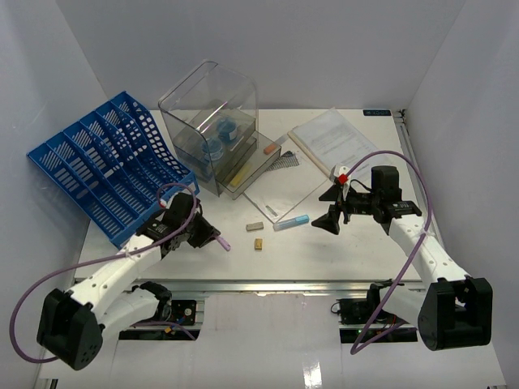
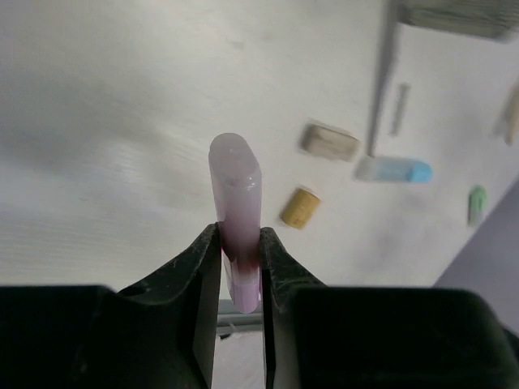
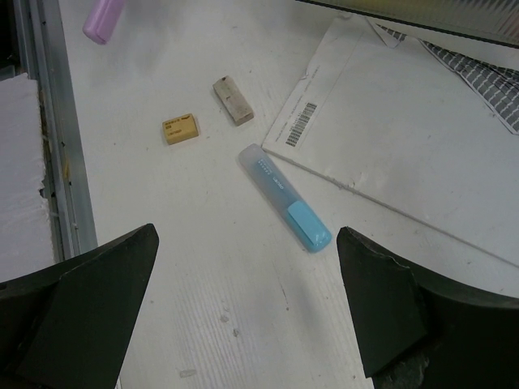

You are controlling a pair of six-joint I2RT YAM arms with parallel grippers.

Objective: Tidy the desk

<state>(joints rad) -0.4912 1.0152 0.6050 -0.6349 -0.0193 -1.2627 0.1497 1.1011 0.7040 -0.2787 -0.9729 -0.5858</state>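
Note:
A pink highlighter (image 2: 235, 194) sticks out from between the fingers of my left gripper (image 2: 240, 243), which is shut on it near one end. From above, this gripper (image 1: 212, 237) is at the front left of the white desk (image 1: 324, 251), with the pink highlighter (image 1: 221, 243) pointing right. My right gripper (image 3: 247, 243) is open and empty above a blue highlighter (image 3: 284, 197), which lies flat on the desk. From above, the right gripper (image 1: 328, 211) hangs just right of the blue highlighter (image 1: 292, 221).
A yellow eraser (image 1: 259, 243) and a grey eraser (image 1: 254, 226) lie between the grippers. A blue file rack (image 1: 105, 166) leans at the back left, beside a clear bin (image 1: 212, 121). A white envelope (image 3: 389, 138) and papers (image 1: 332, 138) lie further back.

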